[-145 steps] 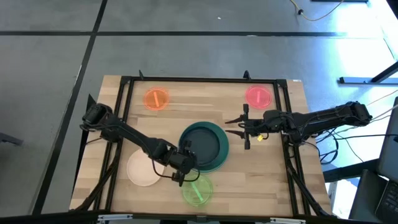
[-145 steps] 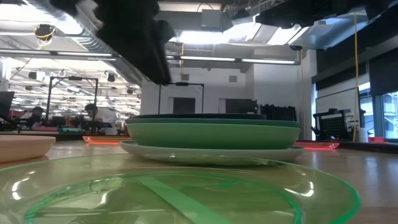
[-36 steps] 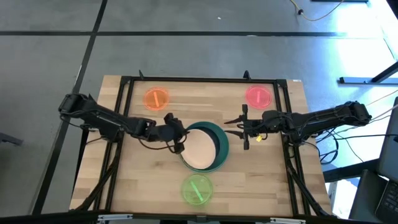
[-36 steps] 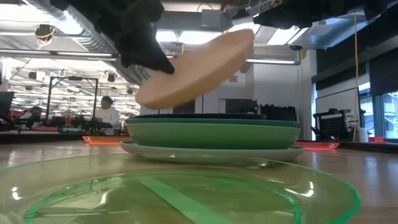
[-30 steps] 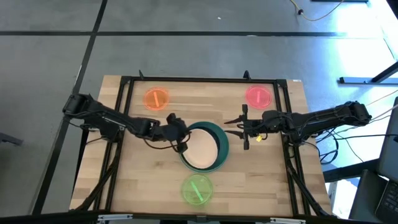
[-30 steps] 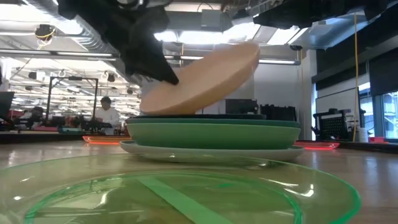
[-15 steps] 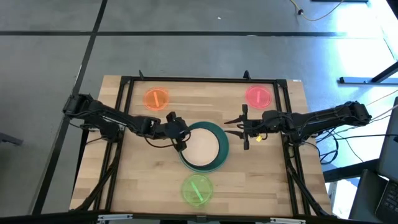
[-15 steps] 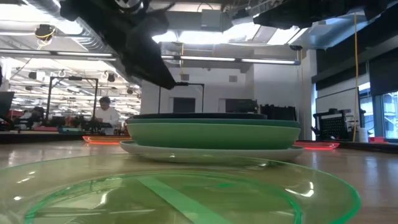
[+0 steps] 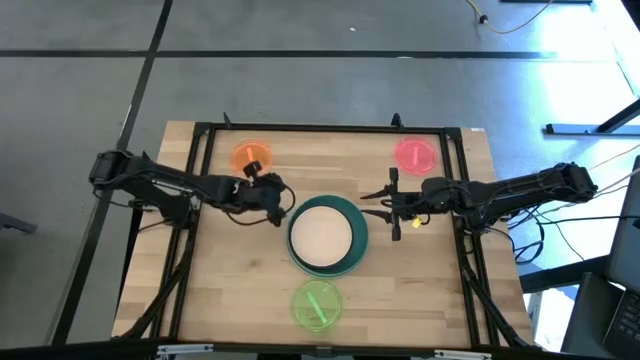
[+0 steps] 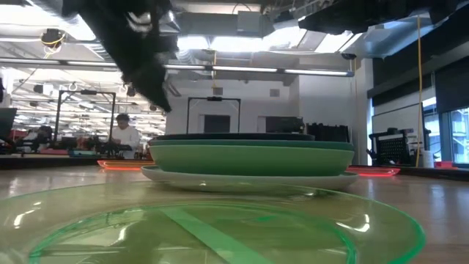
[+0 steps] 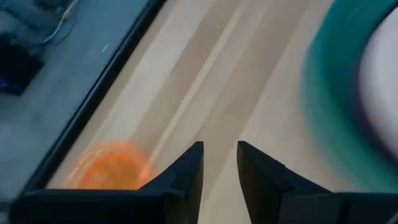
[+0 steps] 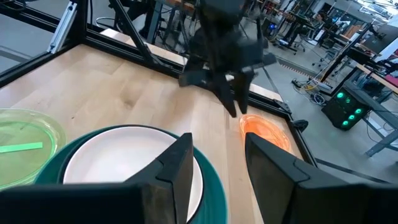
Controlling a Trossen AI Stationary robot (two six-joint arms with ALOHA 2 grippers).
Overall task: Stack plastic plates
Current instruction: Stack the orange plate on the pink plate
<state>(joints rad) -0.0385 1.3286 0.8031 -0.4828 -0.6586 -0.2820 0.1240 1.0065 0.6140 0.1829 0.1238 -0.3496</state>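
The plate stack (image 9: 325, 236) stands mid-table with a peach plate (image 9: 322, 238) flat on top inside the teal rim (image 9: 357, 232). In the low view the stack (image 10: 253, 158) shows a pale bottom plate, a green one and a dark rim. Small orange (image 9: 251, 157), pink-red (image 9: 415, 154) and lime (image 9: 317, 304) plates lie alone on the table. My left gripper (image 9: 283, 210) hovers open just left of the stack, holding nothing; its wrist view shows it (image 11: 220, 163) over bare wood. My right gripper (image 9: 393, 206) waits open to the right of the stack.
A black frame (image 9: 200, 135) runs round the tabletop. Bare wood lies left of the stack (image 9: 230, 270) and to its right near side (image 9: 420, 280). The lime plate (image 10: 205, 227) fills the low view's foreground. People sit in the room beyond (image 10: 124, 136).
My left gripper brought the tilted peach plate down onto the stack and let go of it. The plate now lies flat inside the teal rim. The gripper then drew back toward the table's left and far side, nearer the orange plate.
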